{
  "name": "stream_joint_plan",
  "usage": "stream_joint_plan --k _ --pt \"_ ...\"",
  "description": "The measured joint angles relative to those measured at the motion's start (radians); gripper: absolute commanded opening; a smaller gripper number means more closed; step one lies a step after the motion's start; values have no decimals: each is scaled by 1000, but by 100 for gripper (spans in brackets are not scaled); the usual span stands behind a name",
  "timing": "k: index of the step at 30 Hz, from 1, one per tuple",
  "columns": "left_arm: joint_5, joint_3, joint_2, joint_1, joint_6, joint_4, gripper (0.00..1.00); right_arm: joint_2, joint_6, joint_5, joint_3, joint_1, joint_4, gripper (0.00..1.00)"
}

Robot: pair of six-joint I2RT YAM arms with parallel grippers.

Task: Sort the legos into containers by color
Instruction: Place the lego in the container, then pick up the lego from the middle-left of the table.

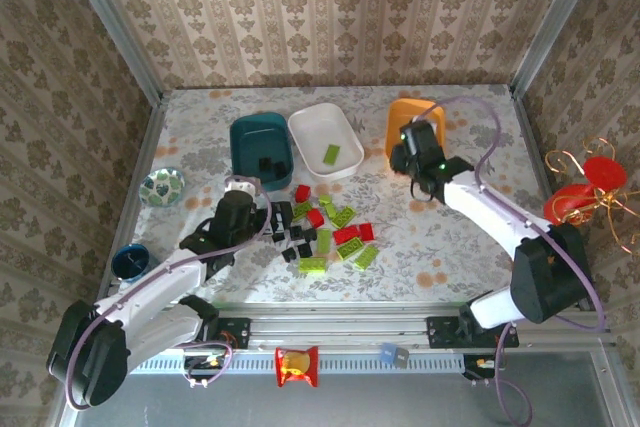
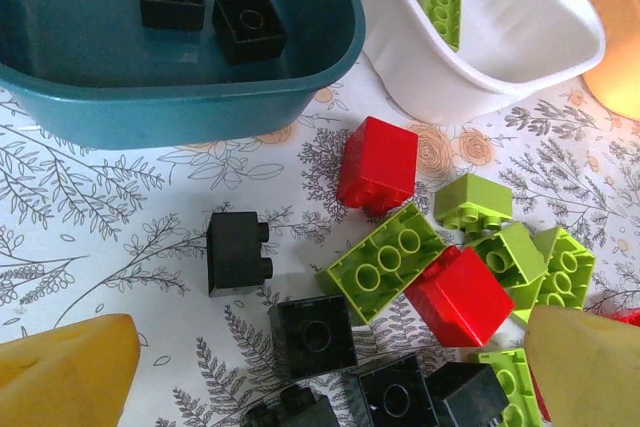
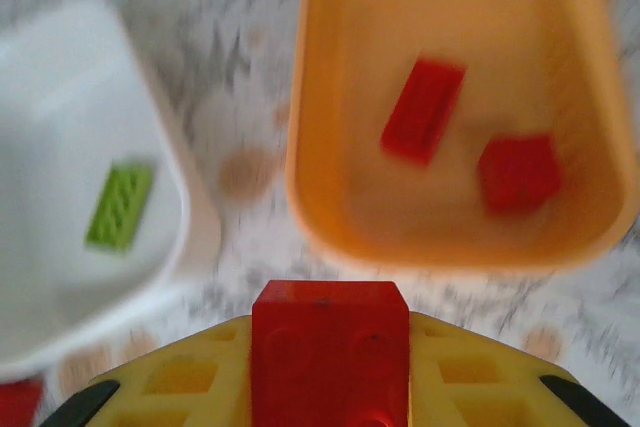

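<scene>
A pile of red, lime green and black legos (image 1: 322,232) lies mid-table. My left gripper (image 1: 245,209) hangs open just left of it; its yellow fingers (image 2: 62,367) straddle black bricks (image 2: 312,335). The teal container (image 1: 258,145) holds two black bricks (image 2: 248,25). In the white container (image 1: 325,140) lies one green brick (image 2: 440,9). My right gripper (image 1: 415,154) is shut on a red brick (image 3: 330,347) at the near edge of the orange container (image 3: 450,217), which holds two red bricks (image 3: 422,107). The right wrist view is blurred.
A small patterned dish (image 1: 162,185) and a blue cup (image 1: 129,260) stand at the table's left side. A red and gold ornament (image 1: 585,192) sits beyond the right rail. Wallpapered walls close the back and sides.
</scene>
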Motion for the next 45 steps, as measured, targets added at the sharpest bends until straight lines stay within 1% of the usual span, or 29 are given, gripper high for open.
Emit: stream_joint_plan --k 1,4,7,11,12,13,16,18,20,23,26,28,30,34,36,38,41,45 --pt "0 0 0 0 -1 0 100 21 -3 11 34 -18 -1 29" --pt "0 0 0 0 -2 -2 100 150 -14 47 175 -67 -7 29" --pt "1 0 -4 0 -6 -11 100 324 -15 77 323 -109 -36 29" --pt "8 -2 -26 0 -10 -29 100 483 -14 96 452 -145 -100 31" --pt "11 -4 -32 0 -12 -35 100 512 -15 98 473 -151 -117 35" --pt "11 -6 -37 0 -16 -42 100 531 -14 100 486 -157 -132 42" --pt "15 -17 -47 0 -17 -53 100 568 -17 100 529 -164 -179 67" --pt "18 -21 -48 0 -19 -63 100 568 -17 96 538 -164 -192 75" --pt "19 -22 -47 0 -19 -67 100 560 -16 89 542 -160 -197 78" --pt "24 -22 -47 0 -19 -67 100 514 -14 76 522 -151 -195 80" --pt "27 -22 -41 0 -18 -67 100 397 -14 65 445 -124 -178 80" --pt "27 -21 -31 0 -18 -68 99 287 -13 60 369 -84 -152 80" --pt "27 -21 -19 0 -14 -72 97 185 -13 61 288 -27 -113 80" --pt "21 13 40 3 16 -117 86 29 -14 51 129 111 -48 79" --pt "22 45 95 11 35 -126 81 0 -14 49 76 158 -35 79" --pt "22 70 149 27 53 -114 79 -11 -14 49 32 182 -29 79" --pt "19 76 219 51 77 -58 79 -20 -13 48 -19 188 -28 78" --pt "8 76 307 61 97 40 76 -53 -13 48 -40 188 -29 78"
